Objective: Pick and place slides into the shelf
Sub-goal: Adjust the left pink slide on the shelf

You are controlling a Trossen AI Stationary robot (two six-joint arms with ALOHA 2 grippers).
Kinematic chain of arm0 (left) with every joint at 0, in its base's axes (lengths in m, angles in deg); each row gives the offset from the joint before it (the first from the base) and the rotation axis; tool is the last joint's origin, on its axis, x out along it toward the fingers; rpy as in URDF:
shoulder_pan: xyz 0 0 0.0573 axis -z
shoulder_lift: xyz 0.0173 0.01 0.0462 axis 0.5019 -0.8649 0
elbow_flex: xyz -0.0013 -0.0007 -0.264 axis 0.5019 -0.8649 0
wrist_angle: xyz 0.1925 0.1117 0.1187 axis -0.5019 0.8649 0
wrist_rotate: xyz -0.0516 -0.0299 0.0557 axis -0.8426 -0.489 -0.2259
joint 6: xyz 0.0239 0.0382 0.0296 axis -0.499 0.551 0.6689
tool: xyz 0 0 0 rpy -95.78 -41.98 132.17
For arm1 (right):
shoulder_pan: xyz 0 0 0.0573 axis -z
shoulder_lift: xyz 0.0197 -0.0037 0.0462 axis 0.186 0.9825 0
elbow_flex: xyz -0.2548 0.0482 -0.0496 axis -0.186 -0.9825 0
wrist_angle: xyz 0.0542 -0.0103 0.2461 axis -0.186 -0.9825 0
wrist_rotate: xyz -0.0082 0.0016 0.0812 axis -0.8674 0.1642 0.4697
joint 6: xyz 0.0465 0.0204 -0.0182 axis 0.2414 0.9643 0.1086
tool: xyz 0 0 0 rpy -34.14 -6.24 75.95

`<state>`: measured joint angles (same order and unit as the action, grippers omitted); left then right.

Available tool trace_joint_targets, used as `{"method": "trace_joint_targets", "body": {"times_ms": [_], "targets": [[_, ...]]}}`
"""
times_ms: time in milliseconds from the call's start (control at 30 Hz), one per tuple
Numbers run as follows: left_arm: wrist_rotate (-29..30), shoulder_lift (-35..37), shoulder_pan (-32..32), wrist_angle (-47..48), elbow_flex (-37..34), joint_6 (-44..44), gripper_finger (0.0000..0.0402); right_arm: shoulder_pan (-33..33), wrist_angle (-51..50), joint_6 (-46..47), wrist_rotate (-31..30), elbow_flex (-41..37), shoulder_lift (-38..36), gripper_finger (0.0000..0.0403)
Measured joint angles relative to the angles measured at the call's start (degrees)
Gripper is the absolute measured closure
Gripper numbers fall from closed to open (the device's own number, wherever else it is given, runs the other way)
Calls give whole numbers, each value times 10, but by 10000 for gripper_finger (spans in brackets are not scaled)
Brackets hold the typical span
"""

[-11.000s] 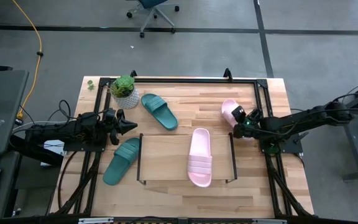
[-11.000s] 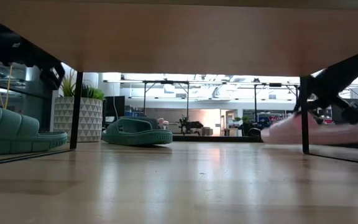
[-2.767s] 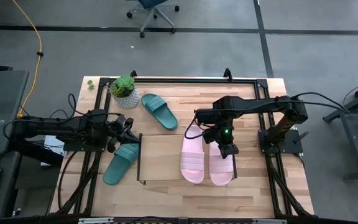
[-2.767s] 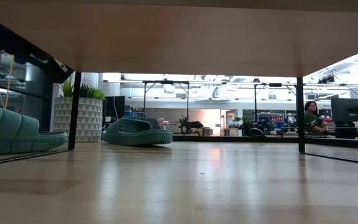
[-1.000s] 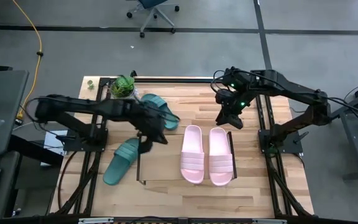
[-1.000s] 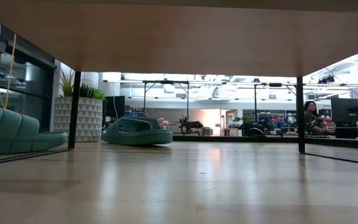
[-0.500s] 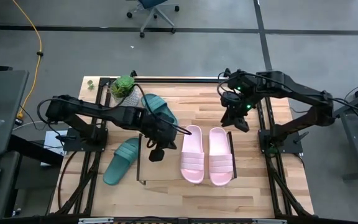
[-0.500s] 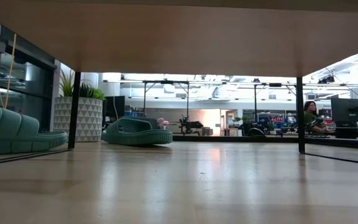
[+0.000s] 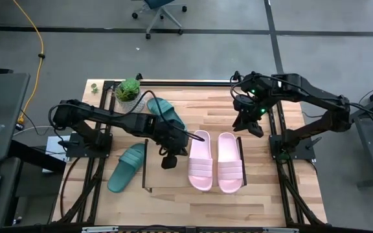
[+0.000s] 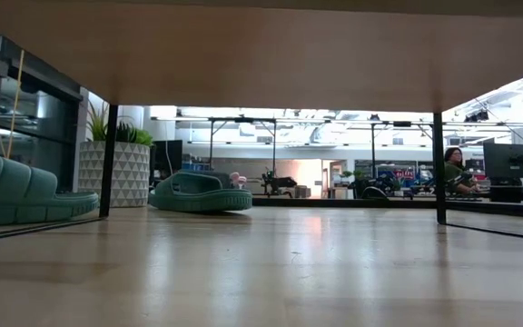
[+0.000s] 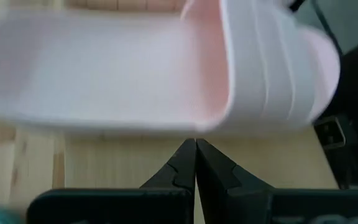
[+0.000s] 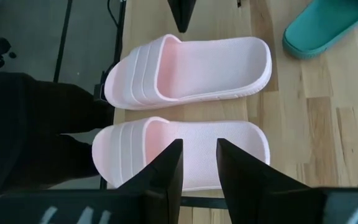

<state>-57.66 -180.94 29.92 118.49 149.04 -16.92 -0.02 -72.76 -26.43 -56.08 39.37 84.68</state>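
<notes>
Shifted slightly along the shelf [image 9: 149,163], the clenched left tool [image 9: 168,161] faces two ribbed pale-pink slides [image 9: 201,161].

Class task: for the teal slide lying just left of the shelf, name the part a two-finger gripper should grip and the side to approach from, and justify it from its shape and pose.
Probably best from above, pinching one long side edge of the teal slide near its strap. It lies flat, sole down, on the table, so the strap arches up and the sole's rim gives the fingers something thin to close on. The left gripper, now shut beside the pink slide, is the closer one.
</notes>
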Motion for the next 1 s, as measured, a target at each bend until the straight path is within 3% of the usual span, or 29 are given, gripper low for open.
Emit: {"method": "trace_joint_targets", "body": {"times_ms": [767,1000], "targets": [[-22,-39,11,-107,3,-13,401,0,4,-12,-6,0,-4,316],[-23,-58,11,-91,38,17,401,0,4,-13,-9,0,-4,316]]}}
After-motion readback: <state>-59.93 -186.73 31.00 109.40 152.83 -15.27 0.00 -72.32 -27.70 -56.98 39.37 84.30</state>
